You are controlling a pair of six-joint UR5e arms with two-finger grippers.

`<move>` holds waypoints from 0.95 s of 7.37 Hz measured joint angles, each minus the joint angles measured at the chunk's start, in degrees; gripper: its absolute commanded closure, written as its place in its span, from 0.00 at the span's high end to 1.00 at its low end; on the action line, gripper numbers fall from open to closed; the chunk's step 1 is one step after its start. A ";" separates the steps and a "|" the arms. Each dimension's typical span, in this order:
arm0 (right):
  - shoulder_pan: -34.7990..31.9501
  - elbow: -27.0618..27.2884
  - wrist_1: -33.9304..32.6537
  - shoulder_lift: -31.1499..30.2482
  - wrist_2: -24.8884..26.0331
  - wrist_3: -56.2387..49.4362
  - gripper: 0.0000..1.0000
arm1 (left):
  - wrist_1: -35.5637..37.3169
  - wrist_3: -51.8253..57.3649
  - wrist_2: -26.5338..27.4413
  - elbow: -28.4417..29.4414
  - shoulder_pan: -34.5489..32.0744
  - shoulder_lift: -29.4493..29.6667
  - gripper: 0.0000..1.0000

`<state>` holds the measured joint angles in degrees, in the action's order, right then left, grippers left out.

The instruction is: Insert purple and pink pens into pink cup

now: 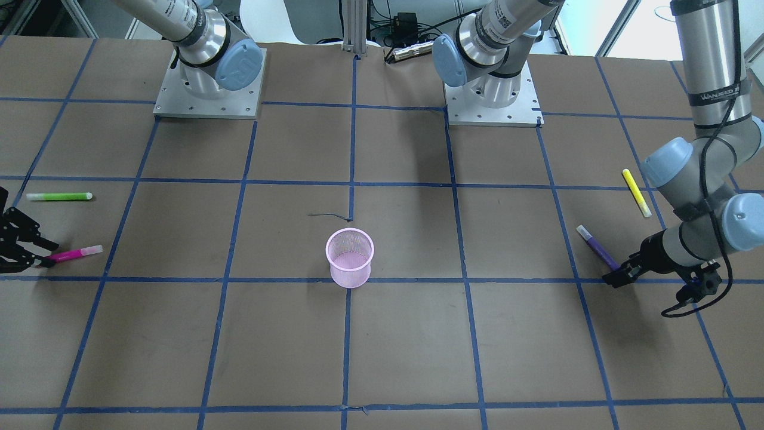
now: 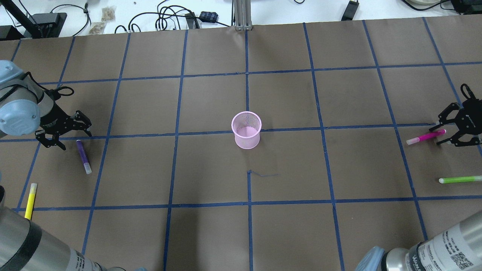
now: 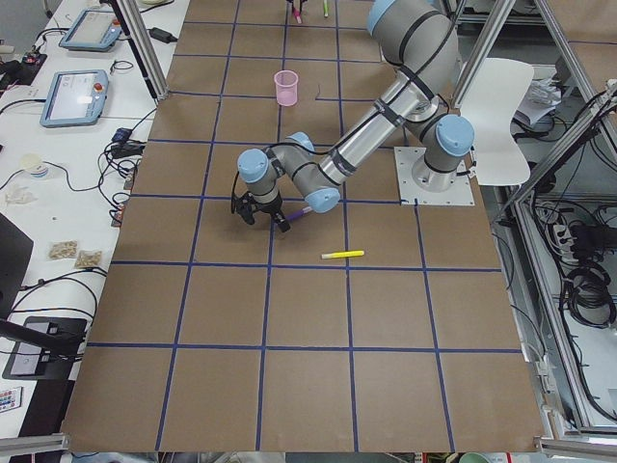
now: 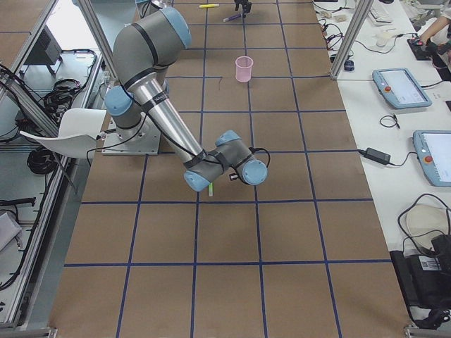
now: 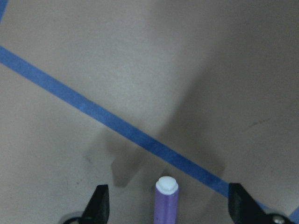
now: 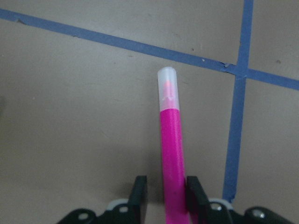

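The pink mesh cup (image 1: 350, 258) (image 2: 246, 130) stands upright at the table's middle. The purple pen (image 2: 83, 156) (image 1: 597, 248) lies flat on the table on my left. My left gripper (image 2: 77, 140) (image 5: 170, 207) is open wide and low, its jaws on either side of the pen's white-tipped end (image 5: 167, 200). The pink pen (image 2: 425, 137) (image 1: 74, 254) lies flat on my right. My right gripper (image 2: 439, 133) (image 6: 167, 191) is open with narrowed jaws around the pen's rear end (image 6: 173, 154). One pad touches it and a gap shows at the other.
A green pen (image 2: 459, 180) (image 1: 58, 196) lies near the pink pen, closer to the robot. A yellow pen (image 2: 31, 195) (image 1: 636, 192) lies near the purple pen, closer to the robot. Blue tape lines grid the brown table. The arm bases (image 1: 209, 89) (image 1: 492, 98) stand at the robot's edge.
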<state>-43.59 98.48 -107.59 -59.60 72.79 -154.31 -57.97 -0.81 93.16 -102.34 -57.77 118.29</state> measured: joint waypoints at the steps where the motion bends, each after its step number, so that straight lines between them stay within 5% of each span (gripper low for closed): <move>1: 0.00 -0.03 -0.06 0.01 -0.01 -0.04 0.15 | 0.05 0.02 -0.06 0.03 0.02 0.06 0.75; 2: 0.00 -0.06 -0.09 -0.01 -0.02 -0.06 0.11 | 0.09 0.00 -0.12 0.03 0.03 0.08 0.72; 4: 0.00 -0.07 -0.17 -0.24 0.24 0.07 0.03 | 0.16 -0.11 -0.36 0.07 0.03 0.10 0.51; 7: 0.00 -0.55 0.12 -1.03 2.07 1.20 0.00 | 0.21 -0.26 -0.93 0.58 0.03 0.10 0.02</move>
<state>-43.59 97.92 -107.47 -60.63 74.86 -153.11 -57.76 -1.08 92.22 -101.76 -57.74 118.39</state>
